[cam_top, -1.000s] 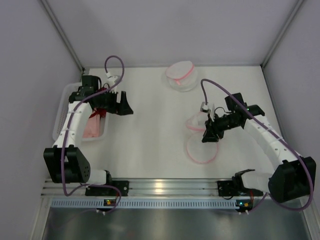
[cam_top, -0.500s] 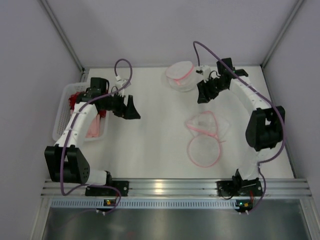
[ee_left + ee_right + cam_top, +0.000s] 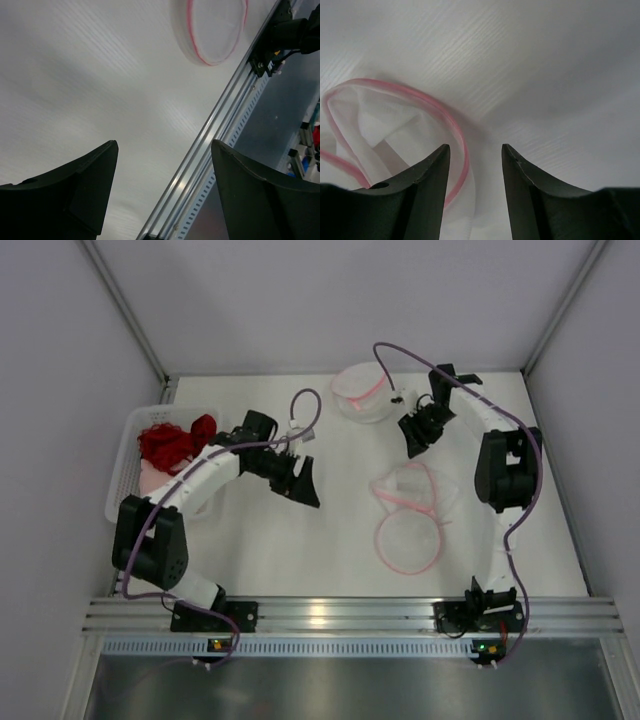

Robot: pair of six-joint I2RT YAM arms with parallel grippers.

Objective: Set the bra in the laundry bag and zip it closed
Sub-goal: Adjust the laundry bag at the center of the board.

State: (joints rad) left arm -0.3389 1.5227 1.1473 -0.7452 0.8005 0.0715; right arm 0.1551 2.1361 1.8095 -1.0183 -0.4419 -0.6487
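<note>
1. Both pairs of jaws stand apart with nothing between them. From above, the left gripper [image 3: 304,488] hangs over the bare white table [image 3: 300,550] left of centre, its black wedge-shaped fingers spread wide. The right gripper [image 3: 413,443] is in the upper right with a narrower gap. It sits just beside a folded second bag [image 3: 360,392], and the laundry bag [image 3: 408,515] lies lower in the frame. That bag lies open right of centre: limp white mesh with a thin pink rim, crumpled in its upper part, with a round flap below. The bra [image 3: 170,443], a rumpled red heap, rests in the white slatted basket [image 3: 118,480] at the far left, beside a pale pink cloth [image 3: 150,480] and well apart from the bag. Open table separates the two grippers. Grey walls close three sides, and a metal rail [image 3: 320,615] runs along the bottom.
2. In the left wrist view, matte black fingers [image 3: 85,190] fill the lower corners and the left gripper [image 3: 164,150] is empty. The table shows a faint wood grain that the top view does not. The laundry bag [image 3: 212,30] appears as a round flap at the top edge, and the rail [image 3: 220,130] cuts diagonally down the right.
3. In the right wrist view, the fingers [image 3: 427,185] of the right gripper [image 3: 475,150] are moderately parted over the table. The laundry bag [image 3: 385,130] fills the lower left, with soft, translucent folds. Its pink rim curves close to the left finger. Only the top view shows the bra.
</note>
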